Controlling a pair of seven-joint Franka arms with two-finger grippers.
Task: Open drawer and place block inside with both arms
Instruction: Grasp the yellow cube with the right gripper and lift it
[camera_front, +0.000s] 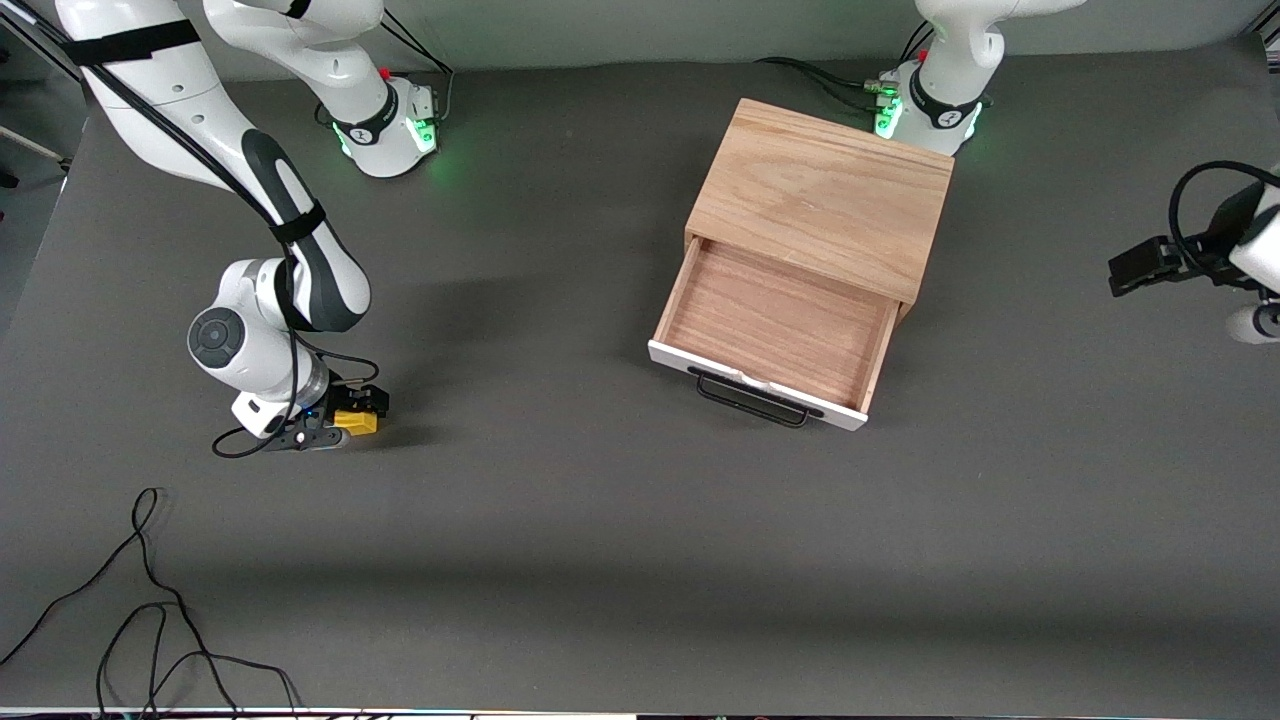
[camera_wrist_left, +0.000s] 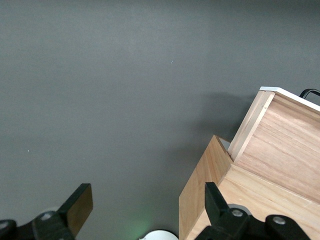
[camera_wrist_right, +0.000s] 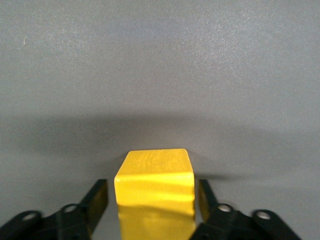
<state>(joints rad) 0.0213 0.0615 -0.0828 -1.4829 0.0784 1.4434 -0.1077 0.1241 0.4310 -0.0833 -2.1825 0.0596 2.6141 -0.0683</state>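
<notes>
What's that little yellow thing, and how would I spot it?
Start at the wooden box with its open drawer, then look toward the right arm's end of the table. There the block sits between the right tool's fingers: the only yellow thing.

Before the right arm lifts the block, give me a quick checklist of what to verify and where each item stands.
1. Drawer pulled open: ok.
2. Drawer interior free of things: ok.
3. Block centred between the right gripper fingers: ok.
4. Fingers pressed on the block: not ok, a slim gap shows on each side.
5. Left gripper away from the drawer opening, open, waiting beside the box: ok.
6. Block resting on the table, not lifted: ok.
</notes>
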